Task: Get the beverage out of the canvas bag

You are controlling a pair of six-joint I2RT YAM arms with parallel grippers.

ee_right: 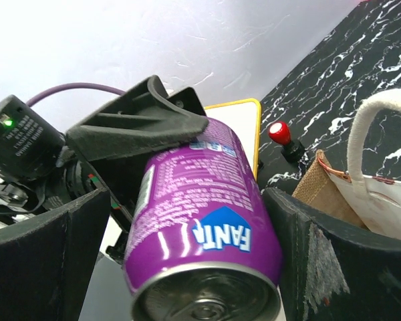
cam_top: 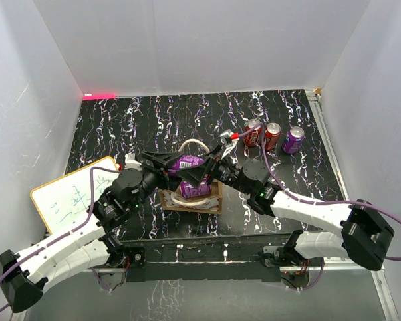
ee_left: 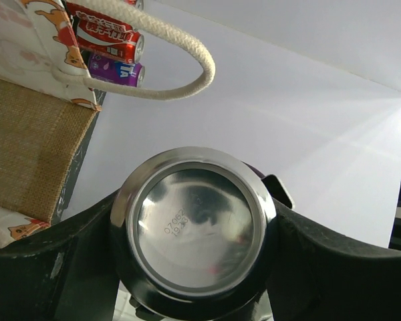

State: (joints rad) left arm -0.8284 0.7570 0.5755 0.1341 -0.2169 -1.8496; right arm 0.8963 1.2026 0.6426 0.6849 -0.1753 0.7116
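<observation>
Above the canvas bag (ee_left: pixel 27 147), near the middle of the black marbled table (cam_top: pixel 120 127), the left gripper (ee_left: pixel 194 267) is clamping a purple Fanta can (ee_right: pixel 200 221). Its 2 fingers are pressing against opposite sides of the can's body, and the shiny base is facing that wrist's camera. The can is lying roughly level, raised over the bag's mouth.

The right gripper (ee_right: pixel 194 267) is flanking the can's lid end from the right with its jaws spread wide. 1 finger is sitting just beside the can and the other is standing apart from it, so this gripper is not squeezing anything.

The bag is standing upright under both grippers, a cream rope handle (ee_left: pixel 187 47) looping up at its far side. At the far right, 2 red cans (cam_top: pixel 262 134) and 1 purple can (cam_top: pixel 294 139) are standing together. A white board (cam_top: pixel 73 194) with an orange rim is lying at the near left.
</observation>
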